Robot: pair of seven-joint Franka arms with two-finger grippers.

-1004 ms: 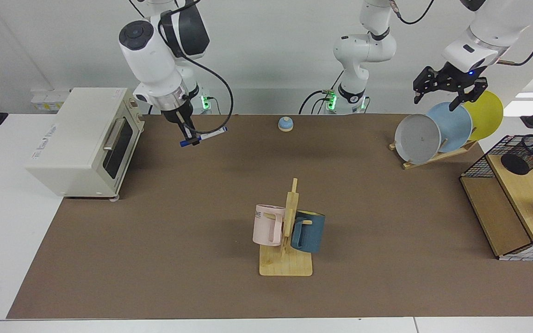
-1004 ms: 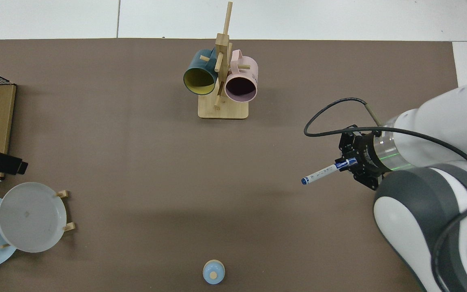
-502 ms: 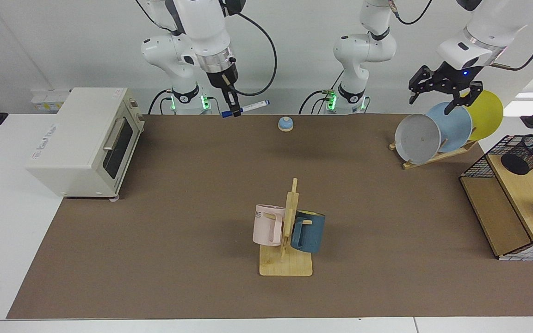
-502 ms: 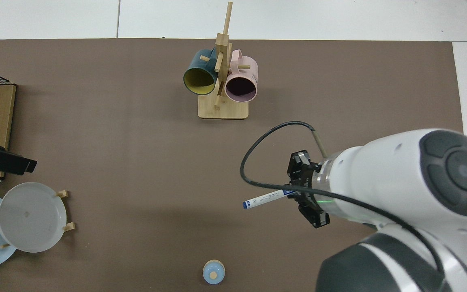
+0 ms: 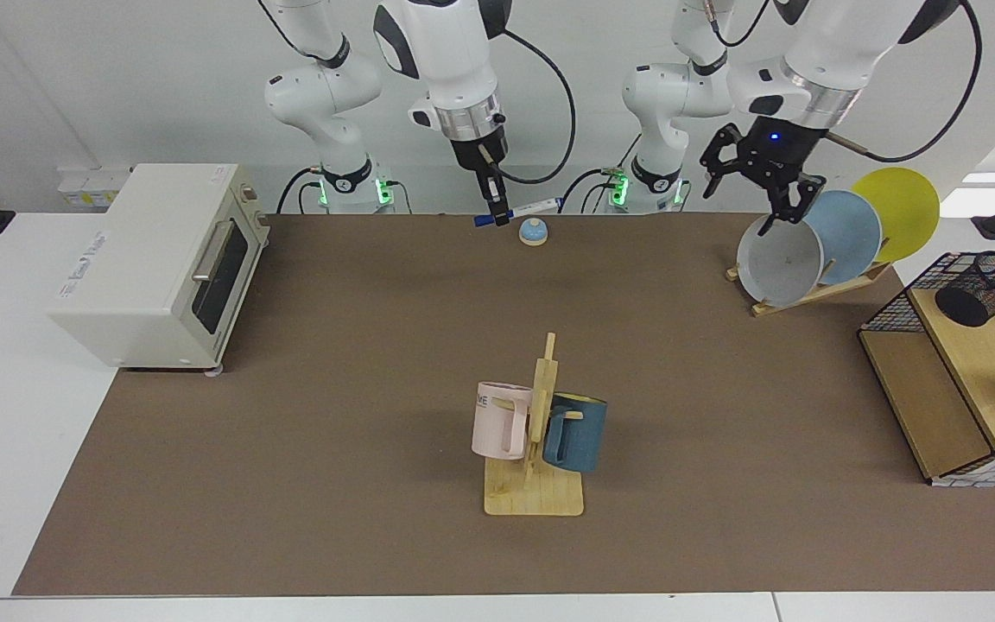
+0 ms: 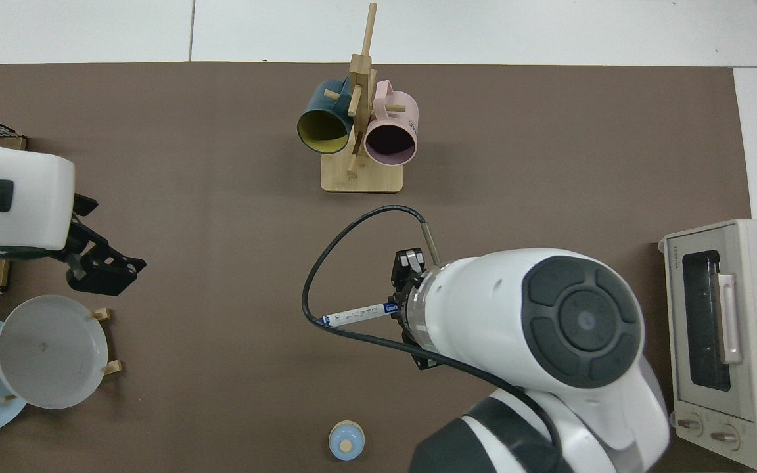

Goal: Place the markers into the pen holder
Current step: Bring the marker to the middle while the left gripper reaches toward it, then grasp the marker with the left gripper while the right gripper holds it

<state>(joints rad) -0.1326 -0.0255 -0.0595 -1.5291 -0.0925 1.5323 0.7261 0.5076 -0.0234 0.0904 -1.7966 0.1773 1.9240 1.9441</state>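
While my right gripper [image 5: 500, 216] pinches the marker [image 5: 525, 210] near its blue cap, fingers closed on the barrel, the small label print is too fine to read. It hangs level in the air, with the blue bell [image 5: 533, 231] at about six o'clock. My left gripper [image 5: 755, 192] hovers with fingers spread and empty above the grey plate [image 5: 779, 258]. Far off at nine o'clock, the pen holder [image 5: 985, 288] stands on the wooden shelf [image 5: 929, 406]. "ME" shows on the pink mug [image 5: 501, 421].

Premises: robotics test lab. Two bench-mounted arms stand before bare white walls. A tabletop [image 5: 359, 363] under a brown mat carries staged household props: toaster oven [image 5: 156, 263], mug rack [image 5: 536, 441], plate rack [image 5: 817, 289], wire shelf [image 5: 951, 380].
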